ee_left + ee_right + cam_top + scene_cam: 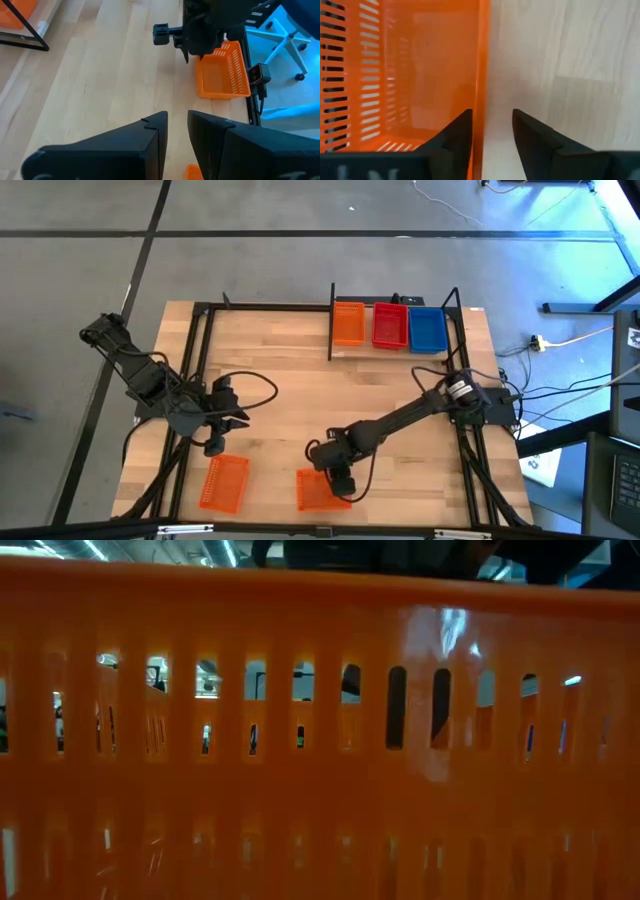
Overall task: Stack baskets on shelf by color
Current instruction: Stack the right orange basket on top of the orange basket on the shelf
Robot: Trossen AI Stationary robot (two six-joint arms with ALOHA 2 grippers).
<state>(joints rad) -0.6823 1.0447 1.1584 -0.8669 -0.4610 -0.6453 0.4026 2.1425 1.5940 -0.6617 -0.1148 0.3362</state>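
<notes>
Three baskets sit side by side on the shelf (400,352) at the table's far side: orange (348,323), red (390,325), blue (427,328). Two more orange baskets rest on their bottoms near the table's near edge, one on the left (224,483) and one in the middle (318,490). My right gripper (492,117) is open over the middle basket (220,75), one finger inside its side wall (482,60) and one outside. My left gripper (177,120), open by a narrow gap and empty, hovers just beyond the left basket (192,172). My right gripper straddles the rim of the middle orange basket's side wall (481,100) from above, the inner finger (457,132) close against the wall, the outer finger (535,137) apart from it. I cannot tell whether the inner finger touches. The basket stands flat on the table.
Black metal frame rails (200,360) run along the table's left, right and far sides. Bare tabletop (290,395) lies between the shelf and the two near baskets. An orange basket wall (320,790) fills the low view. An office chair base (290,30) stands beyond the table.
</notes>
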